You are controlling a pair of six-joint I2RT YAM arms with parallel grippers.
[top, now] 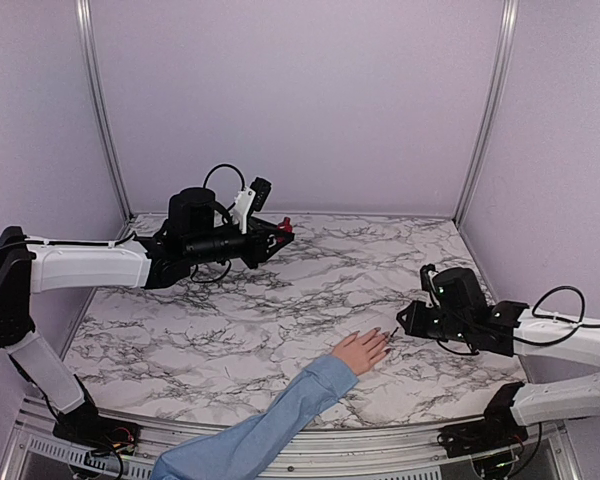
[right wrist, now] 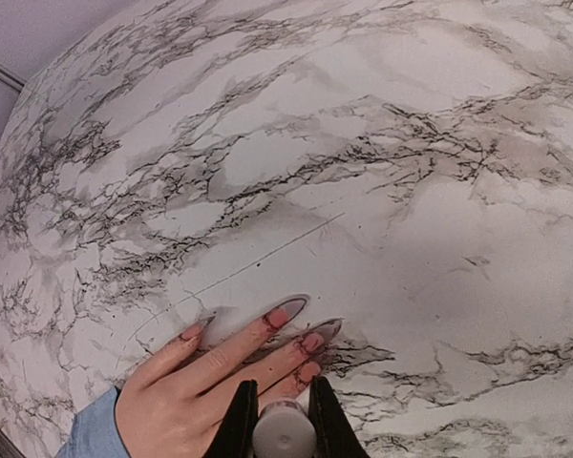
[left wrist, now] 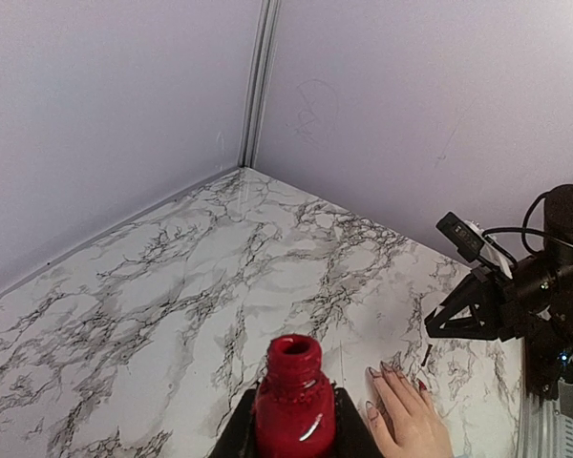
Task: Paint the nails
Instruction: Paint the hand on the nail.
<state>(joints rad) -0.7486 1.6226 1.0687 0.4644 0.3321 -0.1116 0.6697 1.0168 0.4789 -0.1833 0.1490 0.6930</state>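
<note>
Near the worktop's [top: 280, 300] front edge, right of centre, the hand [top: 360, 352] lies flat, its nails [right wrist: 279, 317] just beside the right pincer [top: 404, 320], which is clamped on a brush [right wrist: 283, 431]. That wrist view shows the pink nails close up. The left wrist view shows the left pincer [top: 280, 232] gripping an open red bottle [left wrist: 294, 382], raised over the middle. Marble stretches wide between the arms.

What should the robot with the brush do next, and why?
Probably ease the right claw down a little so its brush meets the nearest nail. The hand lies flat on the marble table just under that claw, and the left claw holds the open red bottle well away.
</note>
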